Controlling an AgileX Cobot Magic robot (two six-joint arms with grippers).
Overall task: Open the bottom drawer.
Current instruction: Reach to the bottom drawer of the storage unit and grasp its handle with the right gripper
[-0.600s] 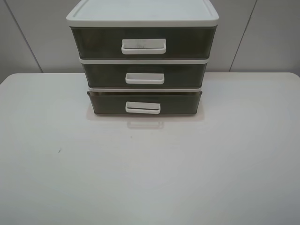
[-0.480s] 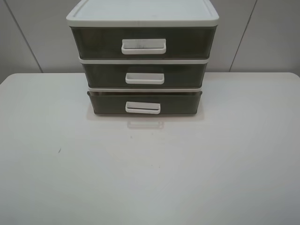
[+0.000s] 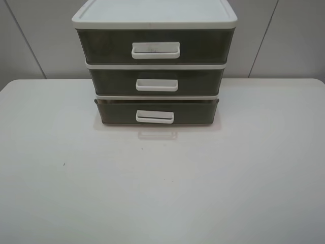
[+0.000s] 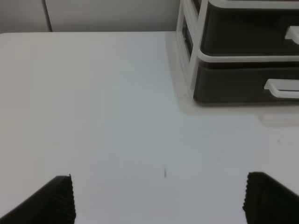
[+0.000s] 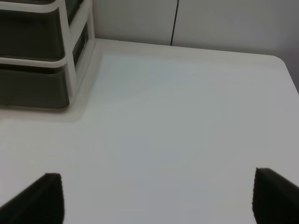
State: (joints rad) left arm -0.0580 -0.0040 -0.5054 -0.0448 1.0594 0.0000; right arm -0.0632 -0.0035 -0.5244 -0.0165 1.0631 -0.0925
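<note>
While the white plastic three-drawer cabinet [image 3: 152, 12] stood at the far middle of the pale white table [image 3: 162, 193], close to the grey panelled wall [image 3: 284, 40], the bottom drawer [image 3: 114, 113], a wide, shallow, smoky grey-brown translucent plastic tray with flared front corners, sat at the foot of the stack, resting on the tabletop. Its small flat white loop handle [image 3: 155, 117] lay centred on its front. The drawer appeared pushed in, its front lying just below the white frame rail. Above it sat the middle dark drawer [image 3: 114, 81] and the tallest top dark drawer [image 3: 104, 46], each with a white handle.

The left gripper [image 4: 161, 198] hung over bare table, well apart from the cabinet, with its black ribbed fingers [image 4: 56, 200] spread wide and holding nothing. From its wrist view the bottom drawer's near corner and one end of the handle showed ahead and to one side.

The right gripper [image 5: 159, 198] hung likewise over bare table on the cabinet's other side, its black fingers [image 5: 275, 196] also parted wide and empty, the drawer's corner well apart from them.
</note>
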